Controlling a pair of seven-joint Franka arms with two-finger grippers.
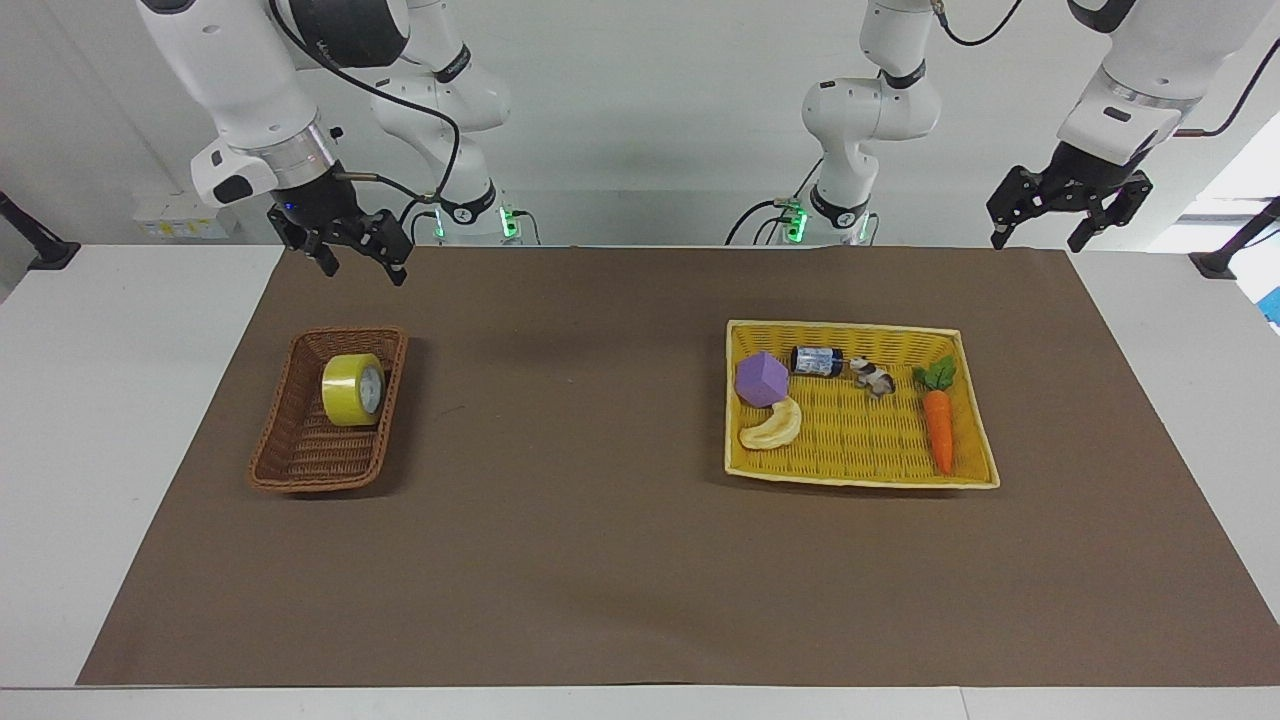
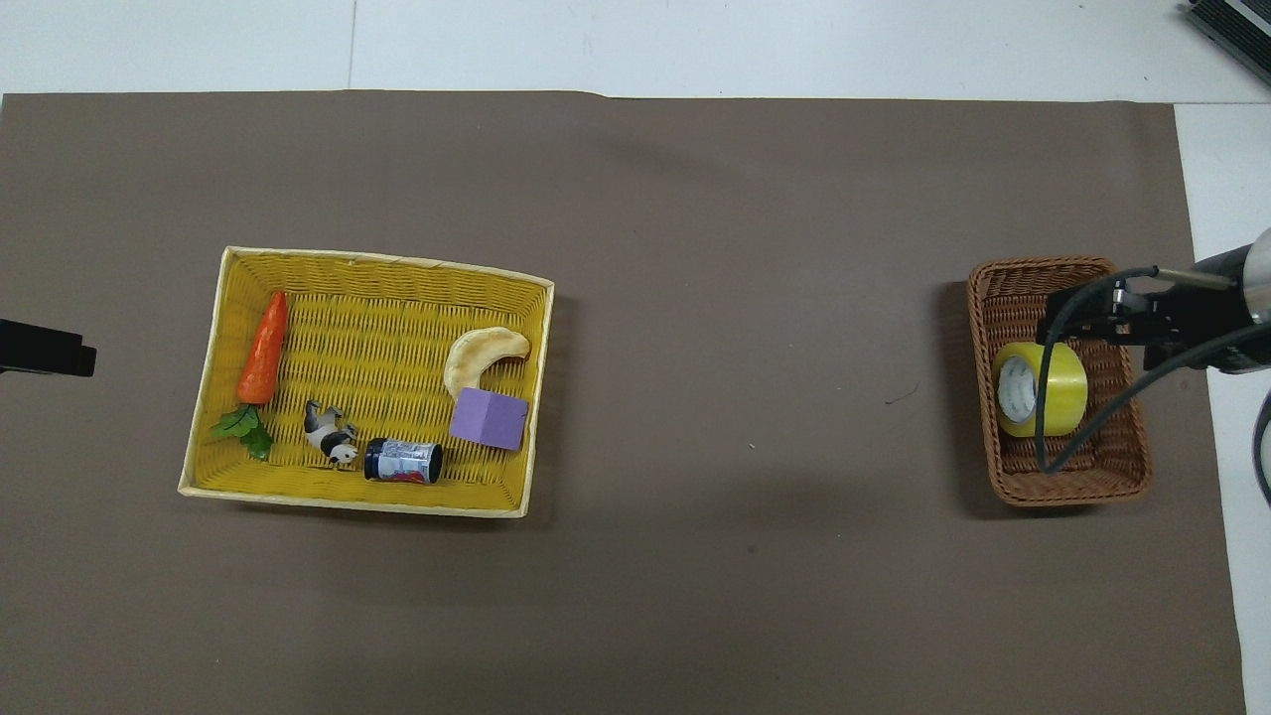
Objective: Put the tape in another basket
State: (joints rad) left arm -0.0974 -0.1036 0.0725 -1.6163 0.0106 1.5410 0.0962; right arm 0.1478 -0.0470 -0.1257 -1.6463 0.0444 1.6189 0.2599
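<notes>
The tape (image 1: 352,389), a yellow roll standing on its edge, rests in the small dark-brown wicker basket (image 1: 300,470) at the right arm's end of the table. It also shows in the overhead view (image 2: 1038,389), inside that basket (image 2: 1053,489). My right gripper (image 1: 362,270) is open and empty, raised well above the basket and touching nothing. In the overhead view the right gripper (image 2: 1102,316) covers the basket's rim and the tape's edge. My left gripper (image 1: 1038,240) is open and empty, raised over the middle of the mat's edge at the left arm's end; only its tip (image 2: 45,350) shows from overhead.
A flat yellow woven tray basket (image 1: 860,327) toward the left arm's end holds a carrot toy (image 1: 936,430), a purple block (image 1: 762,379), a cream banana toy (image 1: 772,427), a dark can (image 1: 817,360) and a small animal figure (image 1: 874,377). A brown mat (image 1: 600,520) covers the table.
</notes>
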